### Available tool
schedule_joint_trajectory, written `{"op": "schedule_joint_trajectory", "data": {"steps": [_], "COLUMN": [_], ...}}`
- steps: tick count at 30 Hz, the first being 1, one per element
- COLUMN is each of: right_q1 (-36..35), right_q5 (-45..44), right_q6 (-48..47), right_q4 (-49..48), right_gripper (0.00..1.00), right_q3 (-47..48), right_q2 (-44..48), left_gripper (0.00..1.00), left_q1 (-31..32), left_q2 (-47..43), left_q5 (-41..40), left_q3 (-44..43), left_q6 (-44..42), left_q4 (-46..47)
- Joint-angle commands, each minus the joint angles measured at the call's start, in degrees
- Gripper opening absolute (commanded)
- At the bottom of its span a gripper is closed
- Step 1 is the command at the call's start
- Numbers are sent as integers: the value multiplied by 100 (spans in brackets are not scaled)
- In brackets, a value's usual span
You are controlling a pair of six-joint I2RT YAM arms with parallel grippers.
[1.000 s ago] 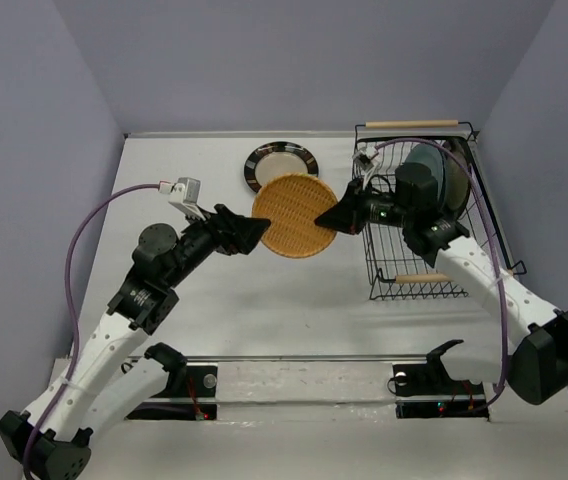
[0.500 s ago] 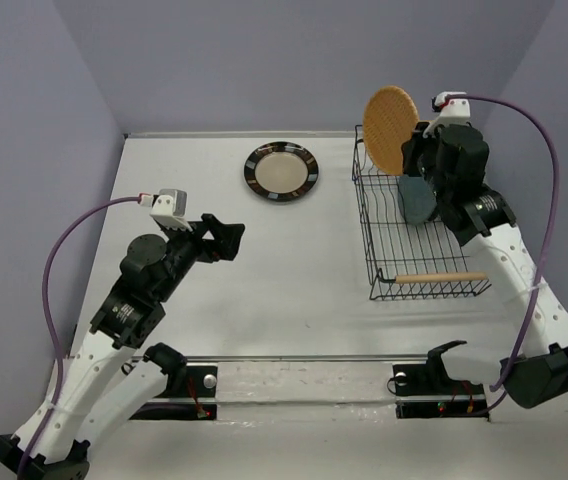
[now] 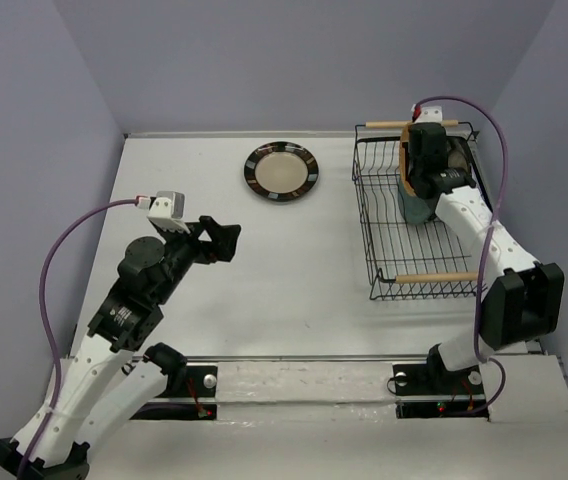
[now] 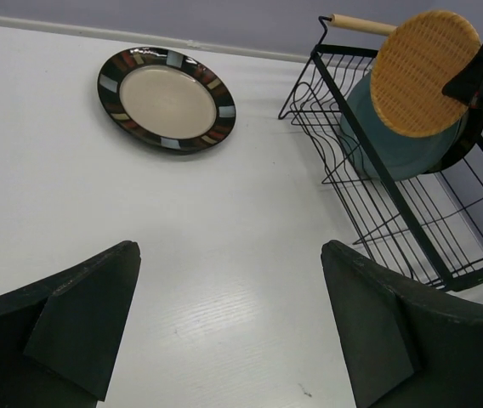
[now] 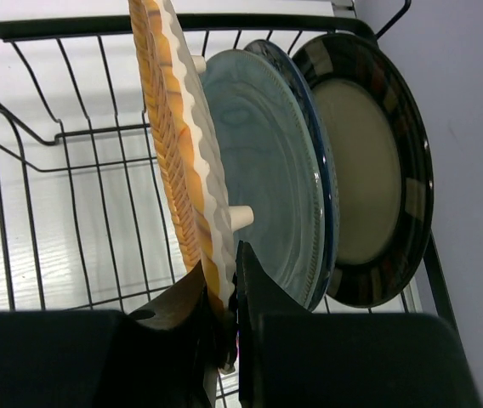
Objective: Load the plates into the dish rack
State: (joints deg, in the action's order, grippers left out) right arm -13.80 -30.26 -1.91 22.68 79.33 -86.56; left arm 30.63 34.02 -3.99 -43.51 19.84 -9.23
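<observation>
The wicker plate (image 5: 178, 144) stands on edge inside the dish rack (image 3: 384, 240), pinched at its rim by the right gripper (image 5: 229, 289), whose jaws are clamped tight on the woven edge. It sits at the far end of the rack, just beside the teal plate (image 5: 263, 195). Behind that comes the thin blue edge of a floral plate (image 5: 328, 200), then a dark-rimmed striped plate (image 5: 377, 170) closest to the rack's outer wall.

From overhead the right arm covers most of this, and only a sliver of wicker shows. The right wrist view makes the order of the four upright plates plain, while the left wrist view shows the wicker disc held in front of the teal one above the rack's wires.

The second striped plate (image 3: 281, 172) lies flat on the table (image 3: 264, 290), near the back wall and well apart from the rack's left side. The left gripper (image 3: 222, 240) hangs over the bare middle of the table with its jaws spread wide, holding nothing, the plate out ahead of it. The rack's near half, by the front wooden handle (image 3: 436, 277), holds no plates.
</observation>
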Motion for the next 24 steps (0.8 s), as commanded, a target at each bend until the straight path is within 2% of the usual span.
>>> {"op": "schedule_joint_trajectory", "data": {"steps": [1,12,24], "right_q1": [106,159,211], "right_q5": [-138,425,609], "right_q6": [59,437,472], "right_q4": [-430,-773,-976], "right_gripper": [7,7,7], "right_q3": [39,-444,-375], "right_q2": [-193,-519,-1038], "left_gripper": [99,99,99], "left_q1": [-49,-119,-163], "left_q2": [105,272,333], "left_q5": [-67,47,126], "left_q3": [26,35,53], "left_q6": [-129,-103,-85], "left_q4": [124,168,185]}}
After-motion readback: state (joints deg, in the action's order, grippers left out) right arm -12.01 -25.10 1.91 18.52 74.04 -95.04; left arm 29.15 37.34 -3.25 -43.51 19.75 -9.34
